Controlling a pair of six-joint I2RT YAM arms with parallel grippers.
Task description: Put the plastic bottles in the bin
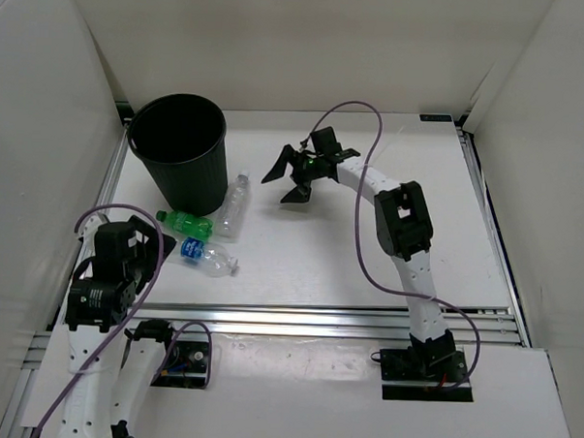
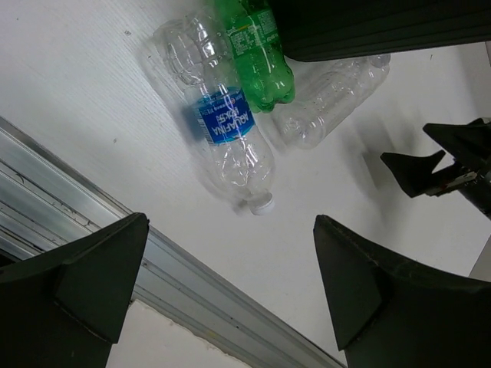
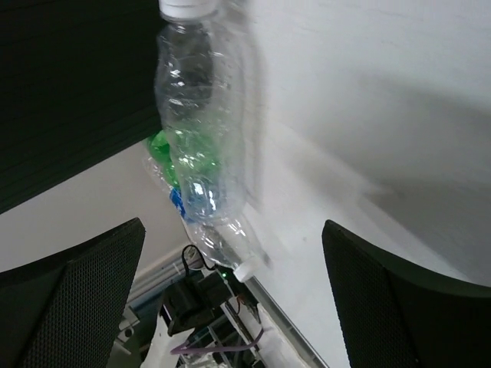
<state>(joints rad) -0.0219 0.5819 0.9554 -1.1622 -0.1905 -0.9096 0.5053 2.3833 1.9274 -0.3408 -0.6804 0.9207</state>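
White panels wall in a flat white tabletop (image 1: 310, 259), with the round black plastic waste bin (image 1: 179, 151) standing at its far left. Three bottles lie at the bin's foot: a bright green plastic bottle (image 1: 185, 221) closest to it, a clear plastic bottle with a blue label (image 1: 205, 257) nearer the arms, and a plain clear plastic bottle (image 1: 233, 205) beside the bin wall. The left gripper (image 2: 230, 222) hangs spread wide and empty well above the labelled bottle, whose long axis slants across the jaw line, cap end nearest the gap. The right gripper (image 1: 287, 178), also wide apart and empty, faces the plain bottle from its right, closer in. The right arm looks better placed.
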